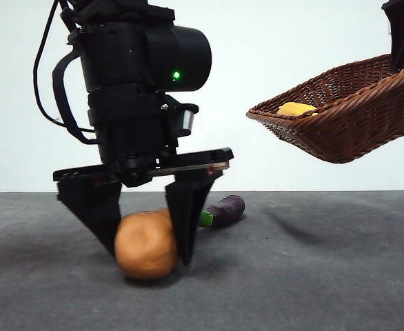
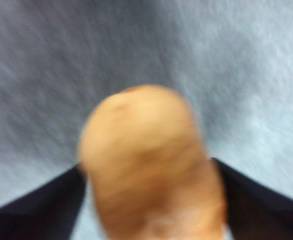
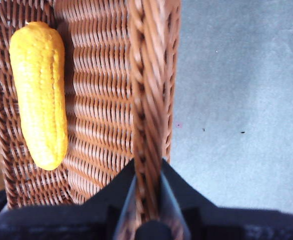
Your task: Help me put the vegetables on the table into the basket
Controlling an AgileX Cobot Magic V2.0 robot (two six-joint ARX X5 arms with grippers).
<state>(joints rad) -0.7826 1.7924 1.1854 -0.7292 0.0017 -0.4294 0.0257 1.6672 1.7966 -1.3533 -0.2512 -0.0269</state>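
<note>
My left gripper (image 1: pixel 147 252) clamps the potato (image 1: pixel 145 245) on the table (image 1: pixel 312 276), lower left of frame. My right gripper (image 3: pixel 147 200) pinches the basket (image 1: pixel 354 117) rim aloft, upper right, corn (image 3: pixel 39 92) inside. Eggplant (image 1: pixel 224 209) lies behind, centre.

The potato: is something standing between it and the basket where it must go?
Nothing visible does. The left gripper has its jaws around the potato on the table. The basket hangs tilted in the air, held at its rim by the right gripper; the eggplant lies low behind.
</note>
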